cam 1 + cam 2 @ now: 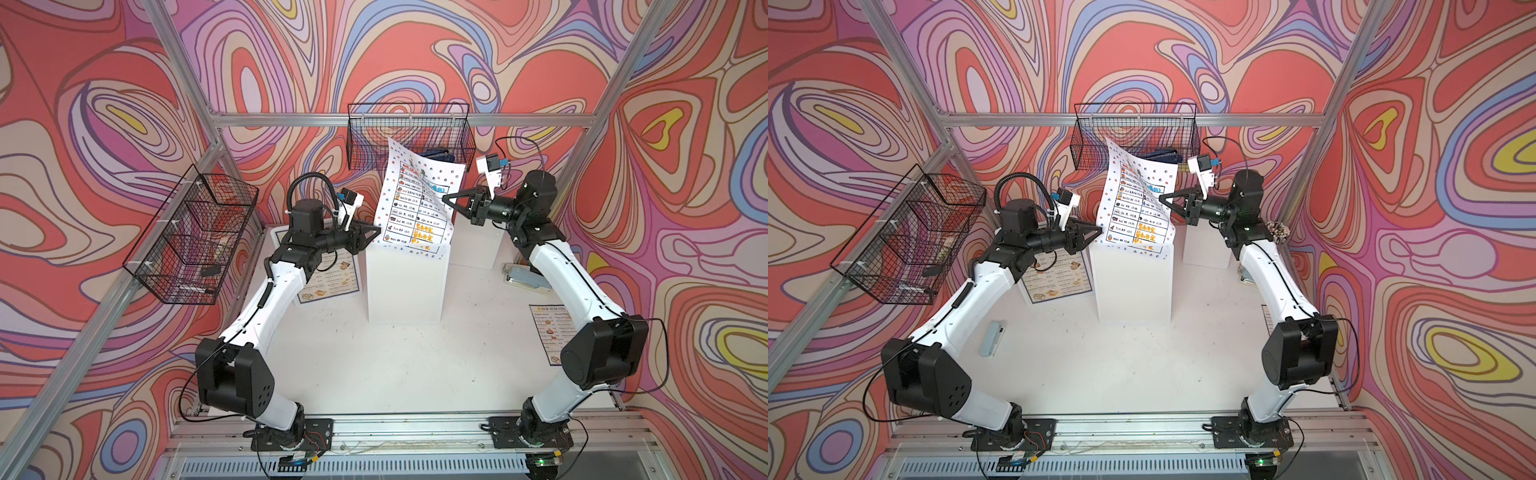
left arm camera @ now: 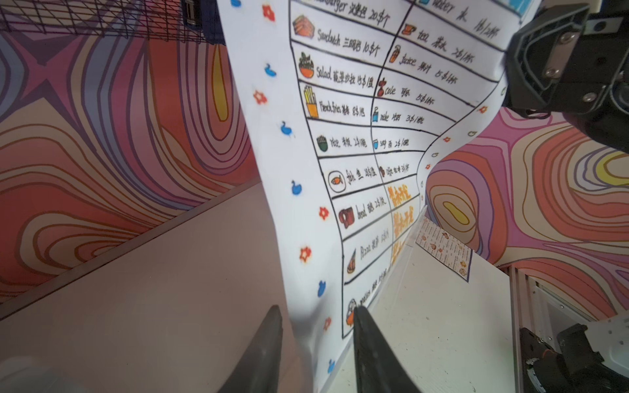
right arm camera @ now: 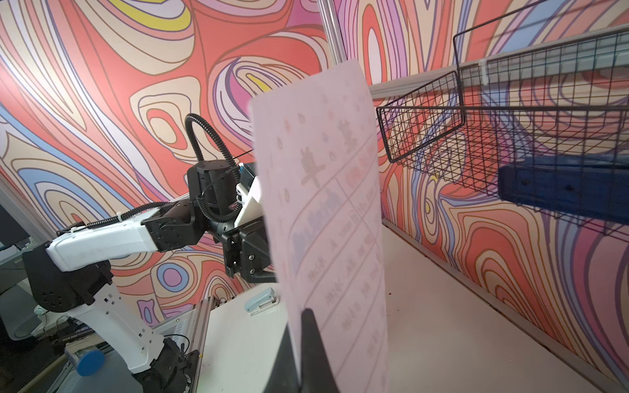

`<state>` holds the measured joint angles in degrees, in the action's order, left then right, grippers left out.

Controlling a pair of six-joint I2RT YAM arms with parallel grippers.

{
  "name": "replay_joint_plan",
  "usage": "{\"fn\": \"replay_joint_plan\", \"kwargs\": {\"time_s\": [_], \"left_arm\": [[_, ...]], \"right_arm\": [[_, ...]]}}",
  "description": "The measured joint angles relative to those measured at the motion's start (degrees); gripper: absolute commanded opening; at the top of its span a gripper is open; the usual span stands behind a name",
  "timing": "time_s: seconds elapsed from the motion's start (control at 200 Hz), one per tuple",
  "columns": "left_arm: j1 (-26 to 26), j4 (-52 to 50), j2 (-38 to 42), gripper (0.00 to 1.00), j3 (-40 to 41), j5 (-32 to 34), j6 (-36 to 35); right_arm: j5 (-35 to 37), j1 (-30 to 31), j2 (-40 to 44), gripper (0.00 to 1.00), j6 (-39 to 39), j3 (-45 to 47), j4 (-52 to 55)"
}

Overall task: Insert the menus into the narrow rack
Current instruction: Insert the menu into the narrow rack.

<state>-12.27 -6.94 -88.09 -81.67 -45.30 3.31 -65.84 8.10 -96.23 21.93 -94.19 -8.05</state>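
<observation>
white menu (image 1: 415,203) is up off the surface (image 1: 374,365), standing curved w/ its bottom edge draped over the top of the tall white block (image 1: 405,291). its top corner rises in front of the wire rack (image 1: 365,141) on the back wall, not in it; right wrist view shows it beside the rack, apart. right jaws are pinched tight on the menu's right edge abt mid-height. left jaws are narrowly parted, straddling the bottom left corner: one finger (image 2: 374,357) touches the printed face, the other stands off w/ a gap. left dim sum menu (image 1: 336,278) stands upright partly behind the left arm (image 1: 270,303). right dim sum menu (image 1: 548,332) lies flat by the right arm (image 1: 557,270). dark blue thing (image 1: 436,156) sits in the rack.
</observation>
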Motion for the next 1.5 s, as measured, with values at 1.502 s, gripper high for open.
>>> {"fn": "replay_joint_plan", "kwargs": {"time_s": [1.502], "left_arm": [[-0.8, 9.4, 7.8, 0.0, 12.1, 4.5, 4.1]], "right_arm": [[0.3, -0.9, -2.6, 0.0, 4.3, -3.9, -3.7]]}}
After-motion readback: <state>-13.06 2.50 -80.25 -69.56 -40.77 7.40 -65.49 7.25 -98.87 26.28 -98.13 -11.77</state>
